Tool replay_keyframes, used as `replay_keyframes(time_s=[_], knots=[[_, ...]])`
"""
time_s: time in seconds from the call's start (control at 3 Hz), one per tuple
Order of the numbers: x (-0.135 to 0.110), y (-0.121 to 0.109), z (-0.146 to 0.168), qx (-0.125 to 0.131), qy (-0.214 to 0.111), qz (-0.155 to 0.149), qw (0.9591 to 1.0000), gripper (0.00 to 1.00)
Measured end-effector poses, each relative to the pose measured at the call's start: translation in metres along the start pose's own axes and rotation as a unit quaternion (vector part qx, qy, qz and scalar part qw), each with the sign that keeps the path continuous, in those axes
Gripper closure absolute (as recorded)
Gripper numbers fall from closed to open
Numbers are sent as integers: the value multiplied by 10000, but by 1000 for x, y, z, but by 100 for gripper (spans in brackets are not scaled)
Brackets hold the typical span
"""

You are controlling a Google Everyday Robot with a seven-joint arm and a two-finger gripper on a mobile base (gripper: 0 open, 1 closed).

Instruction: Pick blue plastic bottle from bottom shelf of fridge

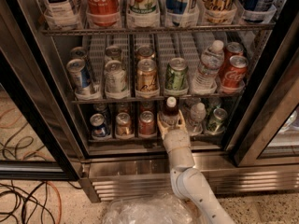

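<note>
The blue plastic bottle (pixel 171 112) is small and dark-bodied with a white cap. It stands upright at the front of the fridge's bottom shelf (pixel 140 139), between a red can and a clear water bottle. My gripper (pixel 171 123) reaches in from below on the white arm. It is shut on the bottle's lower body, with one finger on each side. The bottle's base is hidden behind the gripper. The fridge (pixel 56 125) has its glass door open.
A red can (pixel 146 123), a gold can (pixel 124 124) and a blue can (pixel 99 125) stand left of the bottle. A clear water bottle (pixel 196 117) and a green can (pixel 217 120) stand to its right. The middle rack (pixel 154 97) hangs just above the cap. Cables (pixel 28 199) lie on the floor at left.
</note>
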State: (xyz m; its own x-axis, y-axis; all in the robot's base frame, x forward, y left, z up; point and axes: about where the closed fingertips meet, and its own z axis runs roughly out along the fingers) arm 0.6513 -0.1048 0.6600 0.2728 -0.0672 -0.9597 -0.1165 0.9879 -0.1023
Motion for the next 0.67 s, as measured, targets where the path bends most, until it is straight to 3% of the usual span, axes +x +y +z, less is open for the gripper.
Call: replay_keyframes(time_s=[0.67], knots=[[-3, -2, -20, 263, -178, 62, 9995, 100]])
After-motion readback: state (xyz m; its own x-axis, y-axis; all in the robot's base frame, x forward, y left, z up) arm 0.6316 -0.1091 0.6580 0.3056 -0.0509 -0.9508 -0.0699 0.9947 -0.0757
